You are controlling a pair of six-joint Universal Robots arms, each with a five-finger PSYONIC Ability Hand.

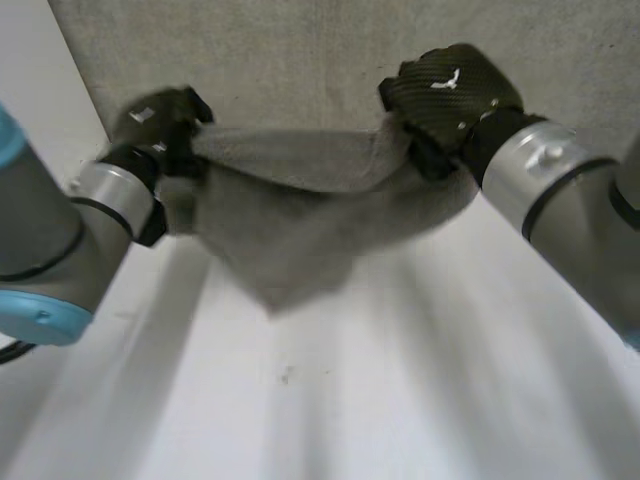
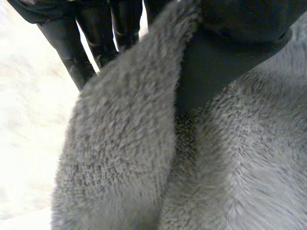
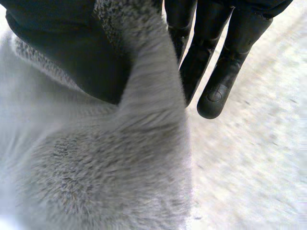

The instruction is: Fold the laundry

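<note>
Grey plush V of cloth [image 1: 300,235] between left robot hand [image 1: 160,122] and right robot hand [image 1: 452,92]

Head view looks down; wrist views hug cloth [image 2: 124,143].

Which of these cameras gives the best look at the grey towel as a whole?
The head view: the towel hangs there end to end, sagging between the left hand and right hand. Each wrist view shows a fuzzy fold pinched at that hand's thumb.
</note>
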